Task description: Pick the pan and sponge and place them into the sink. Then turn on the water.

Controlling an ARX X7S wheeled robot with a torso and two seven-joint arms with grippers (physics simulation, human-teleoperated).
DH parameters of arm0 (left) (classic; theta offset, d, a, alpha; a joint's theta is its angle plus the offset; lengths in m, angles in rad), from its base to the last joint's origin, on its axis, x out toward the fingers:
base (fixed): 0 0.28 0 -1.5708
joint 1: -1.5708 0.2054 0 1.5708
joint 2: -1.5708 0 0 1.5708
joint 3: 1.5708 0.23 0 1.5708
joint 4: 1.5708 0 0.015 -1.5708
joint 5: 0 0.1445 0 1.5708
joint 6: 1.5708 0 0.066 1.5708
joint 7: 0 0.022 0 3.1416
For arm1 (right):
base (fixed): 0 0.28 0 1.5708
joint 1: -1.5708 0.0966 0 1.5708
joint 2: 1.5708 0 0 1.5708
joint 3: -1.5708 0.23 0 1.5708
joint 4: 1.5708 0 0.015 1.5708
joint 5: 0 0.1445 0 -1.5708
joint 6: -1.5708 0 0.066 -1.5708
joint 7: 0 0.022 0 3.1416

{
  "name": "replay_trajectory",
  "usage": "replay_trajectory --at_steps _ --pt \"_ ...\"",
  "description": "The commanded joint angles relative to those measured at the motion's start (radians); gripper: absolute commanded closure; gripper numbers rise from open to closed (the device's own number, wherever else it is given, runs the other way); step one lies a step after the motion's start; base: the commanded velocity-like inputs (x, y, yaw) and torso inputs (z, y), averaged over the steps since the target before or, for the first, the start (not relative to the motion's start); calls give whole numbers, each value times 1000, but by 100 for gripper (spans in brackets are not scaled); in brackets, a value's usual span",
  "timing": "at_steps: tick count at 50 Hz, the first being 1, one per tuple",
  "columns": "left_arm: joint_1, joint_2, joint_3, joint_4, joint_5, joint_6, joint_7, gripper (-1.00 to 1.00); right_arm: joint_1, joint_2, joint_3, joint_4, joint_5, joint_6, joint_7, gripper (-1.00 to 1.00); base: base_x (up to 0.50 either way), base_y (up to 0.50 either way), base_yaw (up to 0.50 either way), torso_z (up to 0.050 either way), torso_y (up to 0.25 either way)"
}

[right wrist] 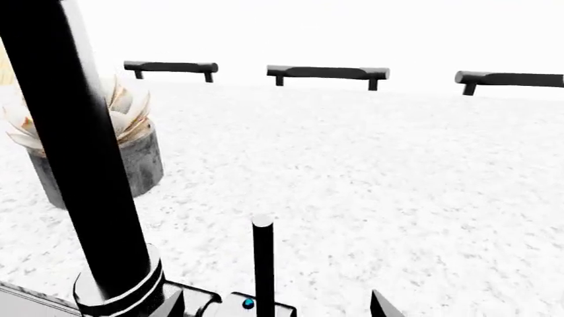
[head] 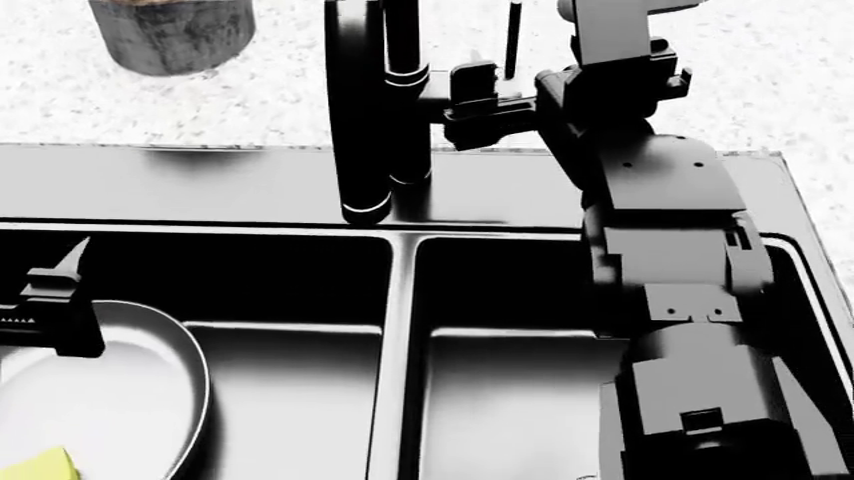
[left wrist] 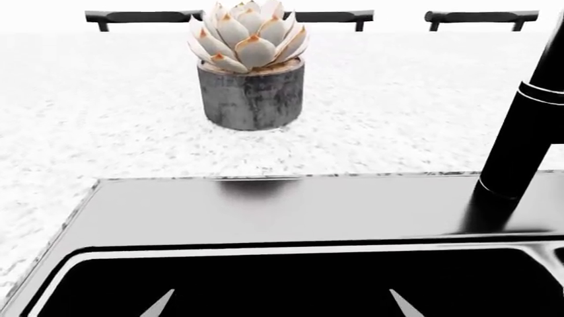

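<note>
The black two-basin sink (head: 200, 185) fills the head view. The pan (head: 127, 385), pale inside with a dark wall, lies in the left basin, and the yellow-green sponge (head: 38, 466) rests in it at the picture's lower edge. My left gripper (left wrist: 282, 305) hangs open over that basin with nothing between its fingers, just above the pan's far rim (head: 54, 295). My right gripper (right wrist: 277, 304) is open at the right side of the faucet (head: 374, 110), and the thin black lever (right wrist: 263, 261) stands upright between its fingertips. The water is not in view.
A succulent in a grey pot (left wrist: 253, 89) stands on the speckled white counter (left wrist: 105, 132) behind the sink's left side. Black drawer-style handles (right wrist: 328, 72) line the far white wall. My right arm (head: 674, 300) stretches over the right basin.
</note>
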Motion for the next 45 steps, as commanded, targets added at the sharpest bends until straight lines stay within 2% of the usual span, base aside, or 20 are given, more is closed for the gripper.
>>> replay_trajectory --at_steps 1,11,45 --pt "-40 -20 -18 17 -8 -26 7 -100 21 -18 105 20 -99 -6 -18 -100 0 0 0 11 -176" --pt "-58 7 -25 20 -12 -38 -13 -100 54 -20 192 20 -167 -18 -6 -100 0 0 0 11 -91" --pt "-39 -20 -34 -3 -25 -31 24 -100 88 -16 342 21 -308 11 11 -100 0 0 0 7 -22"
